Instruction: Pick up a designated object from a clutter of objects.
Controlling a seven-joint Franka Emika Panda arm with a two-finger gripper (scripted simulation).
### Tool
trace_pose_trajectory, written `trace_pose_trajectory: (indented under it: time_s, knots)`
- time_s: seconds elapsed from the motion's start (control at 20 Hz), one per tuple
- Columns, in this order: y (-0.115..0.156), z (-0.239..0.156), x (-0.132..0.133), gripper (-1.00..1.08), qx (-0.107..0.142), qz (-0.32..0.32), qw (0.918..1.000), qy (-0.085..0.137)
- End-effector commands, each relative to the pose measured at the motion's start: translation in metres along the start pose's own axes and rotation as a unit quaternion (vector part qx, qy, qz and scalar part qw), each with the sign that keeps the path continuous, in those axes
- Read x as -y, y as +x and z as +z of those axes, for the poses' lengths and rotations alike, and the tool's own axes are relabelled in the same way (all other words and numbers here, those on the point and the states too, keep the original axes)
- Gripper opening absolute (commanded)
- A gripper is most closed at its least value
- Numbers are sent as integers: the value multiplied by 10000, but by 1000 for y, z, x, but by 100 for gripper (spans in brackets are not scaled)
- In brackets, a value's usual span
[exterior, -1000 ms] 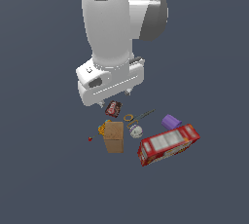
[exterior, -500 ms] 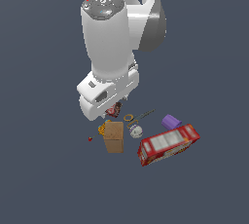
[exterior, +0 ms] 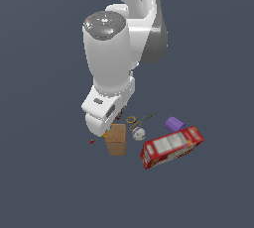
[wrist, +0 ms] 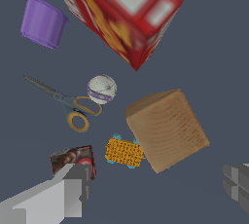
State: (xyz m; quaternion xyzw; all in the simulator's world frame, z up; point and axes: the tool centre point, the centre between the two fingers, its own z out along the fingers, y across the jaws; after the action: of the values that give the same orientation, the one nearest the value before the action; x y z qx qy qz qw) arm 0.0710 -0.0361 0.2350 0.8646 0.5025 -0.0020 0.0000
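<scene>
My gripper (wrist: 155, 189) is spread wide with nothing between the fingers and nothing touched: in the wrist view one grey finger (wrist: 53, 196) sits over the dark red packet (wrist: 74, 159) and the other finger (wrist: 238, 181) shows well apart from it, both hanging above the floor. Taking the tan-brown box (wrist: 168, 129) as my landmark, it lies on the floor just short of the gap between my fingers, upright on one face and a little turned. In the exterior view, reading from the exterior view's left, a tiny red bit (exterior: 92, 142) lies near the box (exterior: 117, 140), my white hand housing (exterior: 105, 115) overlaps the box's upper corner, then just beside the box come the yellow-handled scissors (exterior: 139, 119) and the white round piece (exterior: 138, 133), then the red and white printed box (exterior: 171, 146) close by, and the purple cup (exterior: 174, 124) behind that. The wrist view also shows an orange lump (wrist: 124, 152) touching or almost touching the box's side, with the scissors (wrist: 63, 103) and white ball (wrist: 101, 89) nearby. Compared with half a second ago, my arm has swung and come lower, so the hand now stands nearer the box; the objects have stayed where they were.
</scene>
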Motion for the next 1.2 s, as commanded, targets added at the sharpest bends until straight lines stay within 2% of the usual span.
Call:
trace_pose_trajectory:
  time_s: [0.0, 0.25, 0.6, 0.9, 1.15]
  knots:
    - [2, 5, -4, 100, 0, -334, 9994, -3]
    - [5, 16, -12, 100, -2, -984, 9951, -6]
    - [8, 30, -21, 100, -7, -1782, 9840, -10]
    - [10, 38, -26, 100, -12, -2211, 9752, -13]
    - [11, 42, -28, 100, -14, -2388, 9711, -14]
